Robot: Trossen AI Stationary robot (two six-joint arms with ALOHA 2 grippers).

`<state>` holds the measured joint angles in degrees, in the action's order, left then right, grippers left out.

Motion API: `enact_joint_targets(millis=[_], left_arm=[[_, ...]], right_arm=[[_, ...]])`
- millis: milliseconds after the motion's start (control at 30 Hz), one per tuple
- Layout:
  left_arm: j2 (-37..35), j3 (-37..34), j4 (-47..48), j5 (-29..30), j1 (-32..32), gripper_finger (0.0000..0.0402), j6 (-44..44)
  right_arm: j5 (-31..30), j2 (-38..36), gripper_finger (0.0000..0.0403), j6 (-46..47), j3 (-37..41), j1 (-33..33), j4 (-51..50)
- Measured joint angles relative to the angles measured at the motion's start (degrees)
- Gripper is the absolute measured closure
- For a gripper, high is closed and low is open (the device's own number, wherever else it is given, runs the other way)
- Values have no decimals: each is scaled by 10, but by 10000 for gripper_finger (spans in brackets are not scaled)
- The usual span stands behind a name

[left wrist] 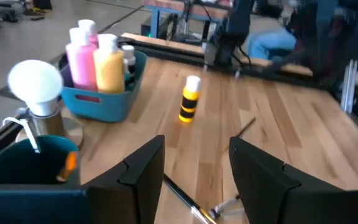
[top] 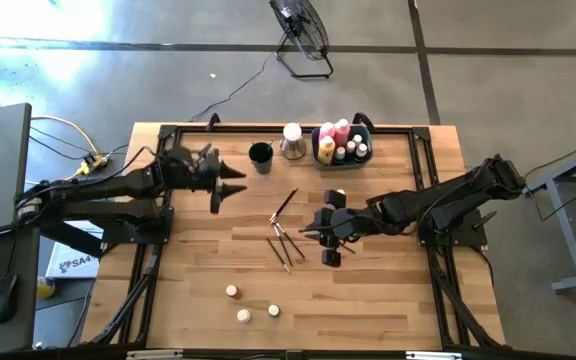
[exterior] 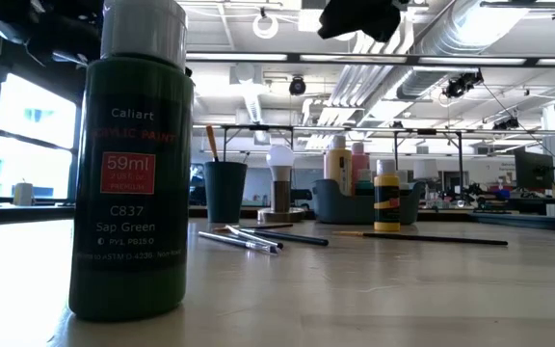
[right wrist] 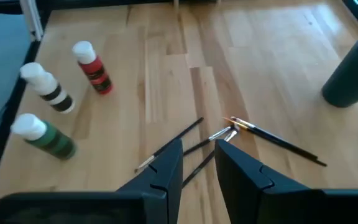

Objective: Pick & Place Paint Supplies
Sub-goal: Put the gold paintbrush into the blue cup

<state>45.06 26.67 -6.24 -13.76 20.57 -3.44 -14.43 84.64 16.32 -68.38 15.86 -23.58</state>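
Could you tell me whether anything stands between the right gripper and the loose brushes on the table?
Nothing visible does. The right gripper hangs only slightly open just beside the scattered brushes, and its wrist view shows only bare wood between its fingers and the brushes. The yellow bottle stands apart, nearer the bin.

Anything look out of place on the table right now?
Nothing is spilled or tipped. The brushes lie scattered and crossed mid-table, and three bottles stand apart near the front edge, away from the bin.
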Motion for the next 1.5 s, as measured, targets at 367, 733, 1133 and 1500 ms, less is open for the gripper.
enact_joint_targets(millis=[367, 733, 1133, 1500], left_arm=[[0, -3, 42, 117, -144, 225, 82], [0, -3, 43, 120, -150, 225, 83], [0, -3, 45, 125, -150, 225, 83], [0, -3, 42, 163, -150, 225, 83]], right_arm=[[-1, 0, 318, 6, 0, 8, 2], [-5, 0, 319, 4, 0, 6, 3], [-2, 0, 319, 0, 0, 6, 11], [-1, 0, 319, 0, 0, 6, 24]])
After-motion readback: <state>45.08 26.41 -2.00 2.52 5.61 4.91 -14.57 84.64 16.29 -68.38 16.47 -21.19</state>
